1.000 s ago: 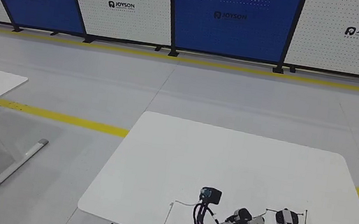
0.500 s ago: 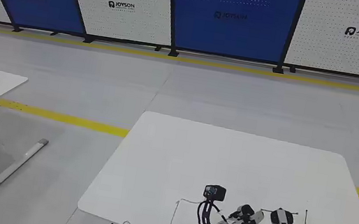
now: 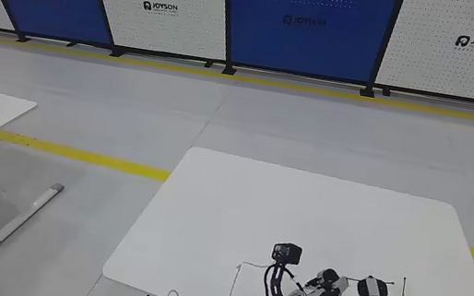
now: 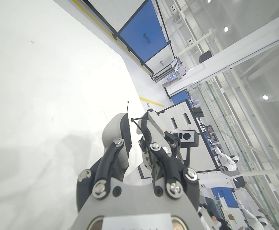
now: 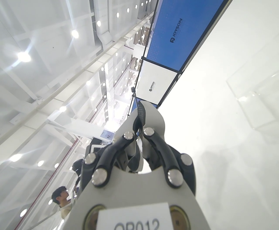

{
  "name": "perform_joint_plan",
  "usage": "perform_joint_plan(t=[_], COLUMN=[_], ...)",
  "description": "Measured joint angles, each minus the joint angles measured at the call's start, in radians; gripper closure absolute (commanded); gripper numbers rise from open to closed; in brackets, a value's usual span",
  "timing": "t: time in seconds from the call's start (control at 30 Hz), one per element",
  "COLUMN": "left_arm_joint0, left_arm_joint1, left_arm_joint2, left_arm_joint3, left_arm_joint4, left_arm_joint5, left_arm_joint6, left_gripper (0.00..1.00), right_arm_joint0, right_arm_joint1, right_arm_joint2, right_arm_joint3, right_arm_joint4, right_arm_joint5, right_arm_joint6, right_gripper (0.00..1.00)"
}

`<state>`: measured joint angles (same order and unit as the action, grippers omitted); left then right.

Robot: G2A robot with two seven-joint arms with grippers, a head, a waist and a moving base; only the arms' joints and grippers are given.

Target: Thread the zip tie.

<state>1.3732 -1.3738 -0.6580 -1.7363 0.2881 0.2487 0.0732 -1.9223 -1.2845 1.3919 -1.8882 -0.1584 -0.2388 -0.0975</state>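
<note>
From above: left gripper [image 3: 328, 283] and right gripper [image 3: 372, 288] low over the near edge of the white table [image 3: 303, 205], side by side, tips close together. Thin black zip tie [image 3: 386, 284] poking out from the right gripper. Spare tie [image 3: 401, 295] flat on the table, just beside that gripper. Too small here for a good look at the fingers. Could bump one gripper into the other, being so close. Could also knock the spare tie about.

From the left wrist: left gripper [image 4: 136, 122] with fingers a little apart, a slit of light between the pads. Black strap [image 4: 140, 129] lying along one pad, up to the tips. Cannot tell whether held or only leaning there. Could fall away at one small bump, with no squeeze on it.

From the right wrist: right gripper [image 5: 139, 106] pressed together on the zip tie [image 5: 135, 97], with the head [image 5: 133, 88] sticking out past the tips. Looks like the poking-through step, not yet pulled snug. Could miss the tiny hole by coming in crooked. Could bend the floppy strap away instead of pushing it in. Could twist in the pinch and turn the hole the wrong way.
</note>
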Motion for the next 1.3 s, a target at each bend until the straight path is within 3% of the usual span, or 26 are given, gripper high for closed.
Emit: perform_joint_plan(t=[0.43,0.63,0.87,1.3], left_arm_joint0=[0.016,0.019,0.021,0.029], left_arm_joint1=[-0.001,-0.003,-0.005,-0.006], left_arm_joint2=[-0.019,-0.023,-0.026,-0.030], left_arm_joint3=[-0.009,-0.010,-0.008,-0.014], left_arm_joint4=[0.009,0.012,0.014,0.027], left_arm_joint5=[-0.015,-0.016,-0.020,-0.032], left_arm_joint6=[-0.010,-0.014,-0.019,-0.045], left_gripper=[0.89,1.00,1.00,1.00], right_arm_joint0=[-0.002,-0.002,-0.001,-0.001], right_arm_joint1=[-0.002,-0.003,-0.004,0.002], right_arm_joint2=[0.004,0.005,0.007,0.039], right_arm_joint3=[0.000,0.001,0.004,0.011], right_arm_joint4=[-0.011,-0.012,-0.008,0.062], right_arm_joint5=[-0.002,-0.007,-0.011,-0.036], right_arm_joint6=[0.003,0.005,0.015,0.117], right_gripper=[1.00,1.00,1.00,1.00])
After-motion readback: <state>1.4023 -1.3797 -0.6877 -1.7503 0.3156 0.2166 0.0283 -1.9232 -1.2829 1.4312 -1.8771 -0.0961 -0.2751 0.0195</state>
